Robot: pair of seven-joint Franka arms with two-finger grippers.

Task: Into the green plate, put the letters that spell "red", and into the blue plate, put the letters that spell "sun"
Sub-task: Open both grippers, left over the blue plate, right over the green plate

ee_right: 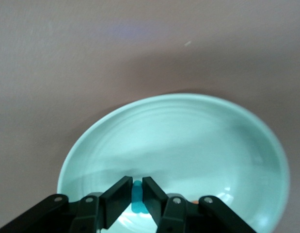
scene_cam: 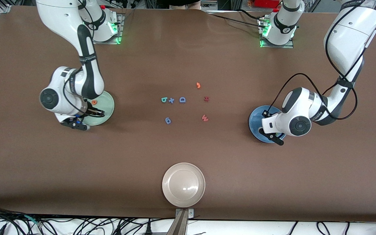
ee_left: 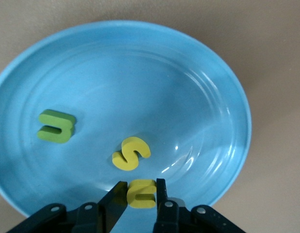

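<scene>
My left gripper (ee_left: 140, 185) hangs low over the blue plate (ee_left: 188, 73), shut on a yellow "u" (ee_left: 141, 193). A yellow "s" (ee_left: 131, 153) and an olive-green "n" (ee_left: 56, 126) lie in that plate. My right gripper (ee_right: 136, 181) is over the green plate (ee_right: 188, 126), shut on a small teal letter (ee_right: 137, 196) whose shape is hidden by the fingers. An orange "e" (scene_cam: 94, 102) lies in the green plate (scene_cam: 108, 104). In the front view the left gripper (scene_cam: 277, 138) covers much of the blue plate (scene_cam: 255, 122). A teal letter (scene_cam: 164, 99) lies mid-table.
Mid-table lie a blue "+" piece (scene_cam: 171, 100), a blue "D" (scene_cam: 182, 100), a blue "6" piece (scene_cam: 168, 120), an orange piece (scene_cam: 198, 85), a dark red "N" (scene_cam: 206, 98) and a red "W" (scene_cam: 204, 117). A beige-white plate (scene_cam: 183, 184) sits nearest the front camera.
</scene>
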